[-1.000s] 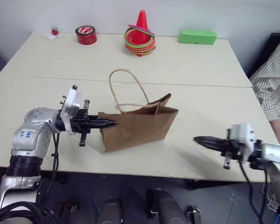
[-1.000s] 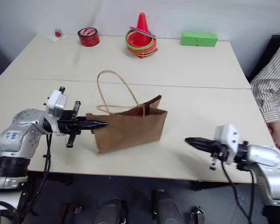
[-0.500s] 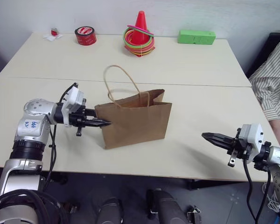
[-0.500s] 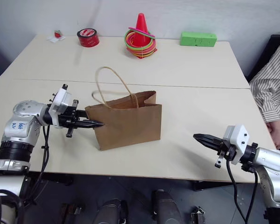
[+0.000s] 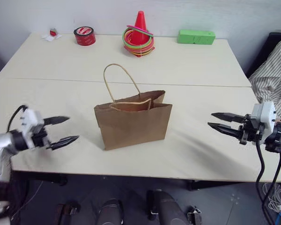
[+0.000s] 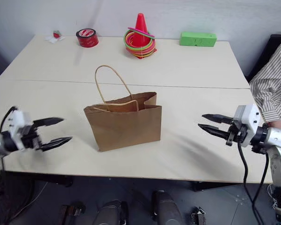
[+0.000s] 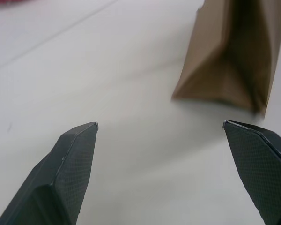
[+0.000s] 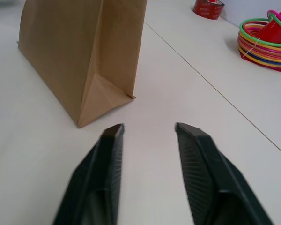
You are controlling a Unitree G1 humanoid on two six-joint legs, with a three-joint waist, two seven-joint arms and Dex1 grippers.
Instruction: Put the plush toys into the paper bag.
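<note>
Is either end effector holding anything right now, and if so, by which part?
Nothing is held. The left end effector and right end effector are both open and empty, each apart from the paper bag standing between them.

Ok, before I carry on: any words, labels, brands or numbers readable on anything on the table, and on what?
No text can be read.
Red tape roll: white marks on its side, too small to read.
Paper bag: plain brown, no print on the sides that show.
Green block, cone and rings: no markings to be seen.
</note>
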